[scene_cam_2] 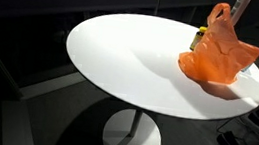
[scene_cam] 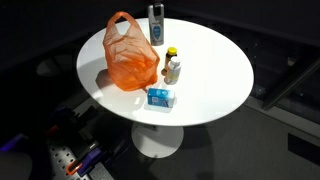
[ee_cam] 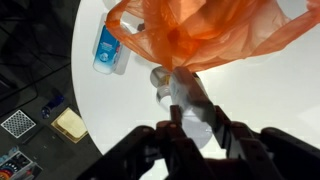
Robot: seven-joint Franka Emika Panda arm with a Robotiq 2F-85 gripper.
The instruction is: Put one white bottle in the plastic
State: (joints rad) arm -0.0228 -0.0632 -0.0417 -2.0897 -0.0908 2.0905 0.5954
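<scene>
My gripper [ee_cam: 198, 112] is shut on the white bottle [ee_cam: 185, 95], which lies between the fingers in the wrist view. In an exterior view the gripper [scene_cam: 156, 12] holds the bottle [scene_cam: 156, 32] upright above the far side of the round white table [scene_cam: 215, 70]. It is just behind and to the right of the plastic, a crinkled translucent orange bag [scene_cam: 130, 58]. The bag also shows in the other exterior view [scene_cam_2: 217, 56] and fills the top of the wrist view [ee_cam: 205, 30]. The gripper [scene_cam_2: 241, 5] is barely in view there, above the bag.
A yellow-capped bottle [scene_cam: 172, 66] stands right of the bag. A flat blue-and-white box [scene_cam: 160, 97] lies near the table's front edge and shows in the wrist view [ee_cam: 108, 50]. Small items lie on the dark floor [ee_cam: 70, 124] beside the table.
</scene>
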